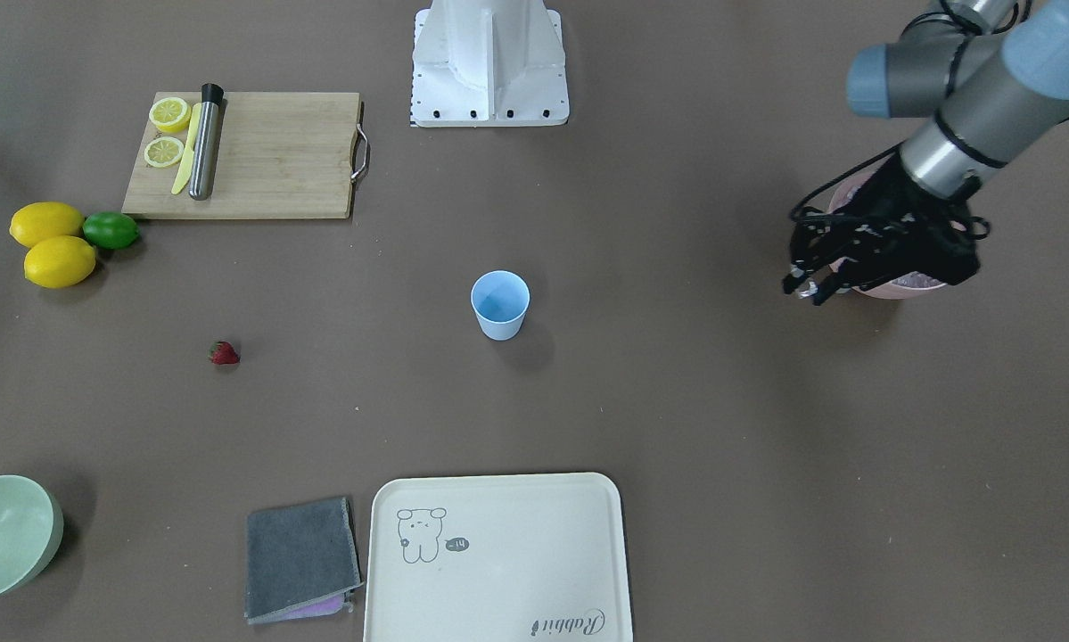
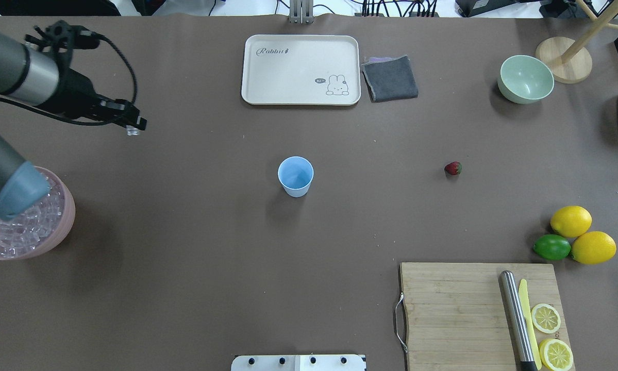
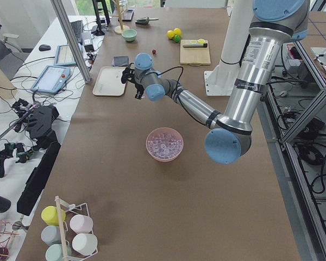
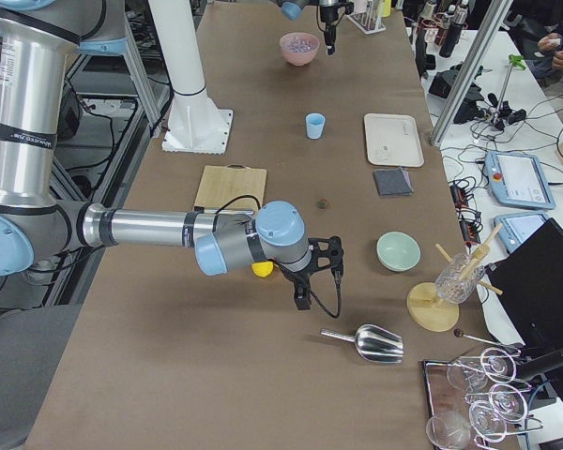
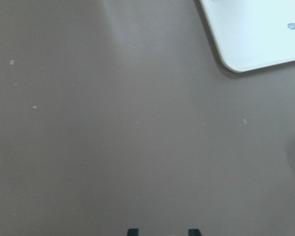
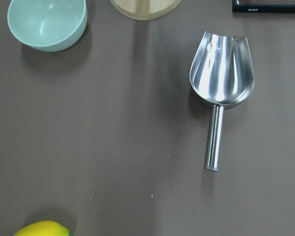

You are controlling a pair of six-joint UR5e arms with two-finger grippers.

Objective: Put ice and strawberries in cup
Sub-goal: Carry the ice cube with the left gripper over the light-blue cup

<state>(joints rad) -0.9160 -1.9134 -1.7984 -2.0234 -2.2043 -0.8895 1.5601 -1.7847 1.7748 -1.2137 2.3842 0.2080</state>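
Note:
The light-blue cup (image 2: pixel 295 176) stands upright and empty mid-table; it also shows in the front view (image 1: pixel 500 305). The strawberry (image 2: pixel 452 168) lies alone on the table to the cup's right. The ice (image 2: pixel 30 226) fills a pink bowl (image 2: pixel 67 219) at the left edge. My left gripper (image 2: pixel 132 125) hovers above the table, beyond the pink bowl and well left of the cup. A small glassy ice cube (image 2: pixel 132 132) shows at its fingertips. My right gripper (image 4: pixel 305 291) shows only in the exterior right view, and it is open.
A cream tray (image 2: pixel 252 95), grey cloth (image 2: pixel 389 77) and pale green bowl (image 2: pixel 525 79) lie at the far side. Two lemons (image 2: pixel 570 220), a lime (image 2: pixel 551 247) and a cutting board (image 2: pixel 453 309) are at the right. A metal scoop (image 6: pixel 221 73) lies under the right wrist.

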